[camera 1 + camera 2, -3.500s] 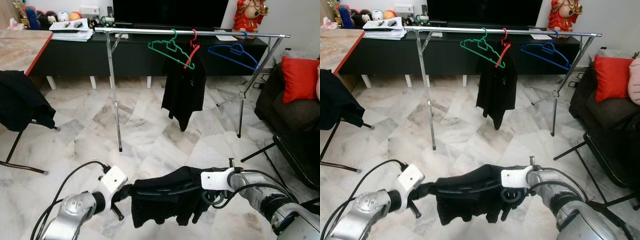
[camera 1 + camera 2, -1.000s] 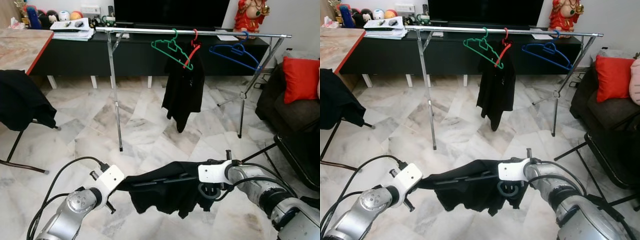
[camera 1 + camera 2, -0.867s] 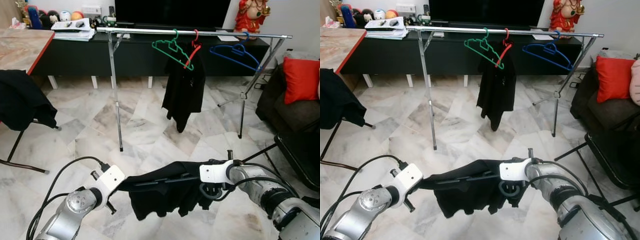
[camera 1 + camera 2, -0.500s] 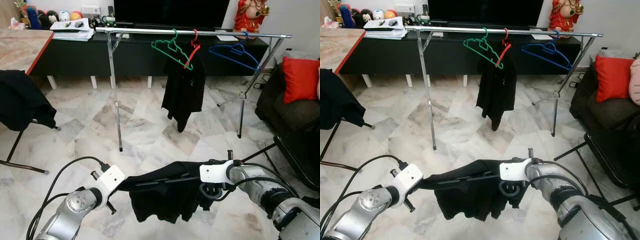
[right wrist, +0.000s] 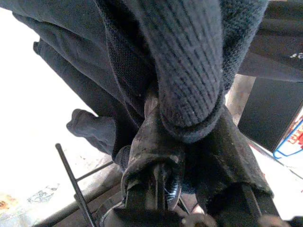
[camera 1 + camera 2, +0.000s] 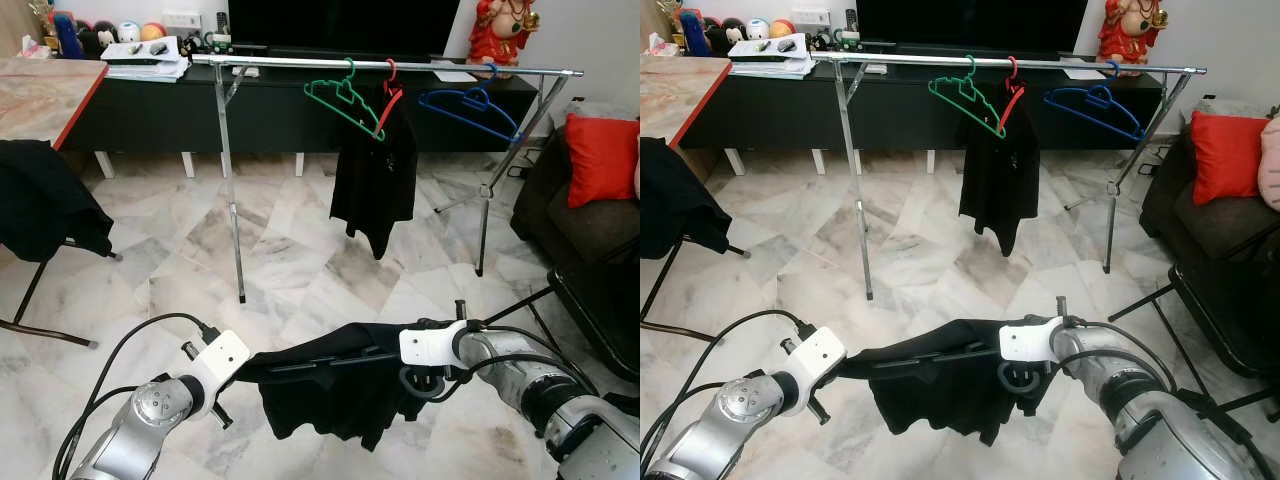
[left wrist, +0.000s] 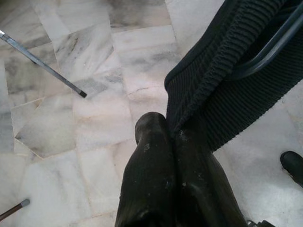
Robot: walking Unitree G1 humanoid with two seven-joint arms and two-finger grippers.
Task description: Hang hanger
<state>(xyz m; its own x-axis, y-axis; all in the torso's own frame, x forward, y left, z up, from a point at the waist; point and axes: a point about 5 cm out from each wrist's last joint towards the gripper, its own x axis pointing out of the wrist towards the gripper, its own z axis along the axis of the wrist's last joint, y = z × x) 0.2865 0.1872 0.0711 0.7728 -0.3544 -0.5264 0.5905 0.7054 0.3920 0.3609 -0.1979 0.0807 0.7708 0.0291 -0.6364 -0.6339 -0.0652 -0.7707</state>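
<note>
Two grippers carry the load between them: our left gripper [image 6: 243,368] is clenched on one end of the dark garment [image 6: 330,395], fingers [image 7: 165,175] pressed together on the knit edge, and our right gripper [image 6: 405,375] grips the other end, though knit fabric wraps its fingers and we judge the closure only as probable. The black hanger [image 6: 315,362] sits inside the garment, held low and level over the marble floor [image 6: 300,270], well apart from the clothes rail [image 6: 400,66]. Since half a second ago our arms have not shifted; only the hem has swung, and the black garment on the red hanger [image 6: 386,98] has swayed. The approach to the rail is not yet begun. The green hanger [image 6: 340,98] and blue hanger [image 6: 470,105] leave gaps on the rail.
</note>
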